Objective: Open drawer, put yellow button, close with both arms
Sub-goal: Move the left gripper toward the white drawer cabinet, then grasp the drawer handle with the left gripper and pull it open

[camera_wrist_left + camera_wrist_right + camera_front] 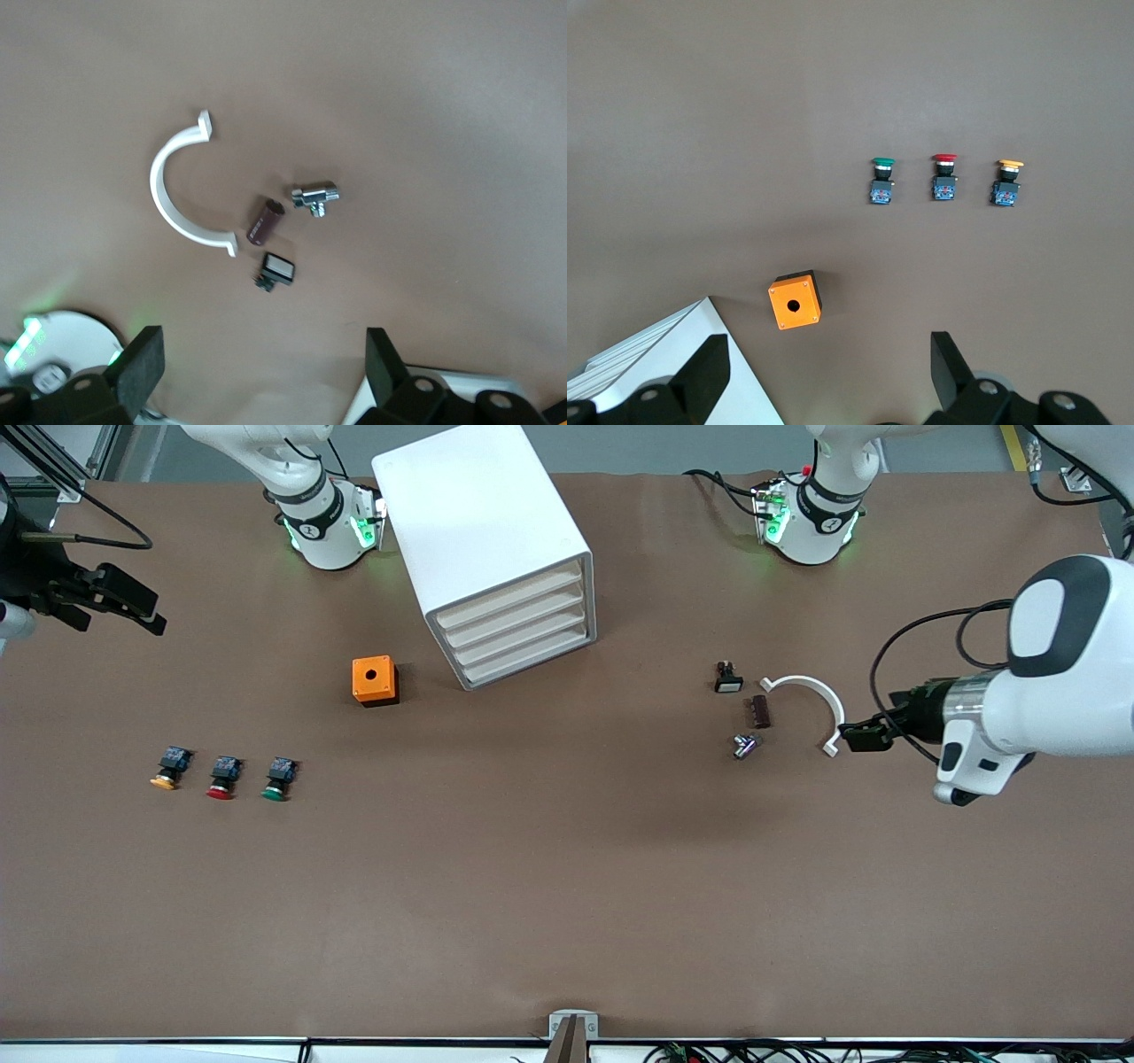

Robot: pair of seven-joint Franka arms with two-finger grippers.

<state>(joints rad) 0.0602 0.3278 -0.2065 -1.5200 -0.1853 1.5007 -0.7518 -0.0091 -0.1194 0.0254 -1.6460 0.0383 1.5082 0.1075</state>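
- Drawer (512, 599) sits shut in the cabinet (483, 540) by the robots' edge.
- Yellow button (169, 768) lies loose toward the right arm's end.
- Left gripper (864, 735) and right gripper (133, 607) both hang spread, empty, ready to reach.

No readable text

No words, brand names, numbers or signs can be read on any object, on the table or on the robot arms.
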